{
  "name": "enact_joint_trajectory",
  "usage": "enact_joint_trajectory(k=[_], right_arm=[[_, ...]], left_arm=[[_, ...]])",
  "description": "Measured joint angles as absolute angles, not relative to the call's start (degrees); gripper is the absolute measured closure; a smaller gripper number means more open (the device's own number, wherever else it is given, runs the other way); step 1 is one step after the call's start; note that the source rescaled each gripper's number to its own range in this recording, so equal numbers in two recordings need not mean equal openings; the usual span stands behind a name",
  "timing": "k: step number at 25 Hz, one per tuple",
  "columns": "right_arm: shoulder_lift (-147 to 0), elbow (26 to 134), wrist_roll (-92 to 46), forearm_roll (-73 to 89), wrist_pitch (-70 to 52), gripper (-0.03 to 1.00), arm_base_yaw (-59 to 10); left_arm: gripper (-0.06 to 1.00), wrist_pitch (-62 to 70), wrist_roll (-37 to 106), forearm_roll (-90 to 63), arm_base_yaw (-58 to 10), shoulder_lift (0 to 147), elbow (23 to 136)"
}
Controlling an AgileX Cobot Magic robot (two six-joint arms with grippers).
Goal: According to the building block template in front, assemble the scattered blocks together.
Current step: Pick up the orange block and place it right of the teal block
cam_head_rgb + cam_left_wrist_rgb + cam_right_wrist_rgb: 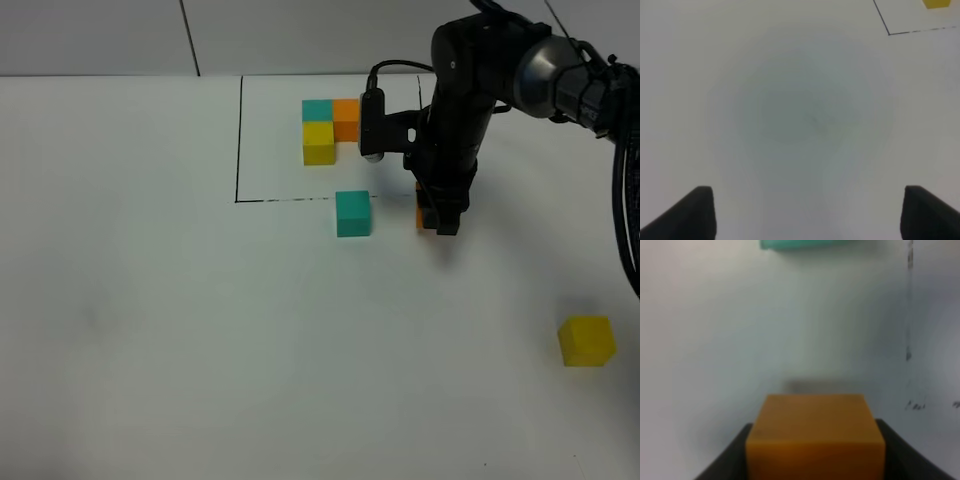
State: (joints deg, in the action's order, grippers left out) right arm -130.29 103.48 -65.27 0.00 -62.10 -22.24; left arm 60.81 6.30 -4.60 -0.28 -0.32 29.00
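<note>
Cubes lie scattered over the white tabletop [150, 300]. The small matte orange cube [815, 440] is clamped between the dark fingers of the right gripper [440, 215], just past the near right end of the thin black drawn frame [238, 140]. From the high view only a sliver of orange shows beside the arm, and I cannot tell whether the cube touches the table.

The small matte teal cube [353, 213] rests on the table to the left of the orange one, near it but apart, right at the frame's near line. The small matte yellow cube [587, 340] lies well apart from both, over toward the right side and nearer the front.

Inside the frame, toward its far side, stands the building block template [330, 128]: teal and orange cubes side by side, with a yellow one joined in front of the teal.

The left gripper [807, 215] hangs over bare table, its two dark fingertips spread wide with nothing between them. A corner of the frame shows well ahead of it.
</note>
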Motion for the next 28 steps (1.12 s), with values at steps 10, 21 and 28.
enact_joint_trajectory(k=[10,21,28], right_arm=[[-134.3,109.7,-66.3,0.9,-63.7,0.96,-23.6],[-135.4,109.9,-66.3,1.4,-61.9,0.96,-24.3],[-135.8,110.0,-67.3,2.2,-60.7,0.96,-24.3]], left_arm=[[0.12,60.8,6.3,-4.6,-0.3,-0.3,29.0],[0.12,60.8,6.3,-4.6,-0.3,-0.3,29.0],[0.12,60.8,6.3,-4.6,-0.3,-0.3,29.0]])
